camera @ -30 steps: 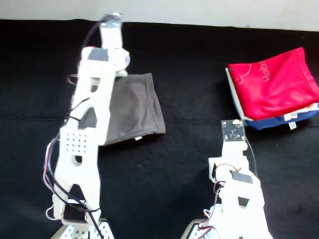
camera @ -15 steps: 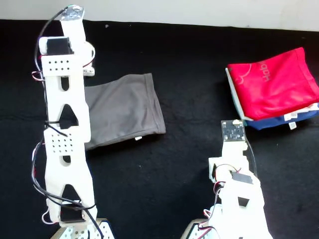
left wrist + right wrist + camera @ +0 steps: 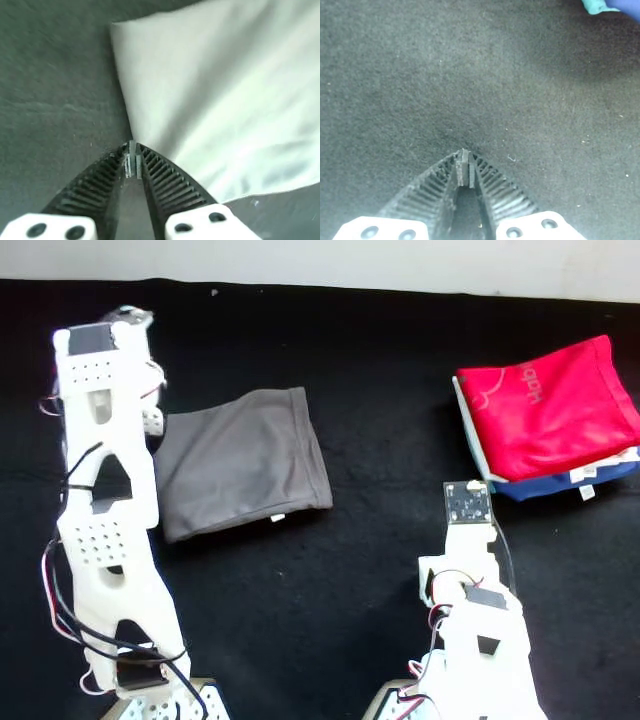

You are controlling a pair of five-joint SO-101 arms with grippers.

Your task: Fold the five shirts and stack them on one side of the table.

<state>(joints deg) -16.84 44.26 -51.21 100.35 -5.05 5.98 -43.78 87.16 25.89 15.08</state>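
Shirts sit in two places on your black desk (image 3: pixel 380 370). Near its right edge is the stack (image 3: pixel 545 425): a folded red shirt (image 3: pixel 550 405) lies on top, a blue shirt (image 3: pixel 560 483) shows under its near edge, and a pale layer (image 3: pixel 464 412) runs along the stack's left side. How many pieces are in that stack you cannot tell from above. The gray shirt (image 3: pixel 245 460) lies flat and alone in the left half, folded into a rough rectangle and well apart from the stack.

Your left arm (image 3: pixel 100 490) stretches away from its base along the left side of the desk, with its wrist just beside the gray shirt's left edge. In the left wrist view the left pincer (image 3: pixel 131 160) is pressed together, its tips right at the border of the gray shirt (image 3: pixel 215 100); whether any cloth is caught between them you cannot tell.

Your right arm (image 3: pixel 480 630) is folded low near its base, on the near side of the stack. The right pincer (image 3: pixel 465 170) is pressed together too, with nothing in it, above bare desk cloth, and a corner of the blue shirt (image 3: pixel 622 6) is at the border of that view.

Black cloth shows in a broad stretch between the gray shirt and the stack, and in front of both. The far edge of the desk meets a pale wall (image 3: pixel 400 260).
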